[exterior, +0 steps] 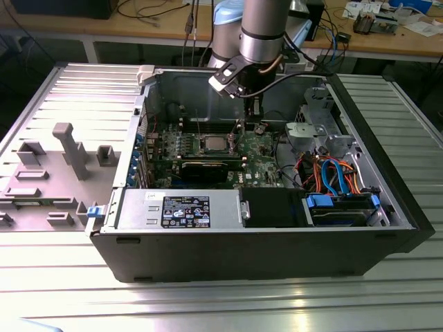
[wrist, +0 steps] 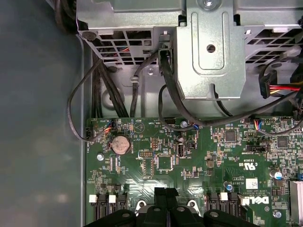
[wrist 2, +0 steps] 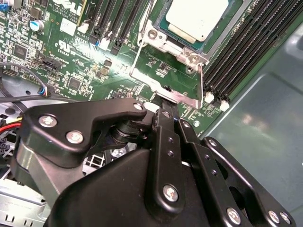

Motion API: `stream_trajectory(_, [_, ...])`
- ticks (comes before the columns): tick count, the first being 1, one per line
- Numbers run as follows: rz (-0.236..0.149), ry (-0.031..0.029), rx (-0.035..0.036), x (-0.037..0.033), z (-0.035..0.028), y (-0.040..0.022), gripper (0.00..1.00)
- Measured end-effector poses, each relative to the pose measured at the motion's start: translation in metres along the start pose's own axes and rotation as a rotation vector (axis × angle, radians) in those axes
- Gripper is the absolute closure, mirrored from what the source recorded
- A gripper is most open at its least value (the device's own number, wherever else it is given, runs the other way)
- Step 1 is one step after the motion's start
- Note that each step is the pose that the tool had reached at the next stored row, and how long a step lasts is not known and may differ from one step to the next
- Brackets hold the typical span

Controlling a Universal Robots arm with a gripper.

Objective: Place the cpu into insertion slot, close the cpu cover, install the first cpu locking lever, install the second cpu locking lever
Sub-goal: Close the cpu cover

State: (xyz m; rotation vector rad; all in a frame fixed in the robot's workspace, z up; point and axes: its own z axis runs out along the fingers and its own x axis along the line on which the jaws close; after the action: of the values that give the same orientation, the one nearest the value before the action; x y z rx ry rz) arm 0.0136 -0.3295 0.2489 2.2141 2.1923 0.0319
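Observation:
The cpu [wrist 2: 199,16], a silvery square chip, lies seated in the insertion slot [wrist 2: 189,56] on the green board; the exterior view shows the cpu [exterior: 213,144] mid-board. The cpu cover [wrist 2: 142,75], a silver frame with a large opening, stands swung open from its hinge beside the chip. My gripper [wrist 2: 165,108] is shut, its black tip touching the cover's free edge. It hangs just to the exterior view's right of the socket, where the gripper [exterior: 255,123] points down into the case. A thin wire locking lever [wrist 2: 136,52] runs along the cover's side.
Long black memory slots [wrist 2: 236,52] flank the socket. A black graphics card [exterior: 208,169] and the power supply [exterior: 183,207] lie nearer the case's front wall. A metal drive cage [wrist: 208,52] with black cables and coloured wires [exterior: 332,173] crowds the exterior view's right.

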Motion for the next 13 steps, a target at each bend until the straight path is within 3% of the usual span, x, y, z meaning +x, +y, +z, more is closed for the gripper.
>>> stream_trajectory(13, [0.0, -0.0001, 0.0007, -0.0001, 0.0001, -0.0067, 0.89])
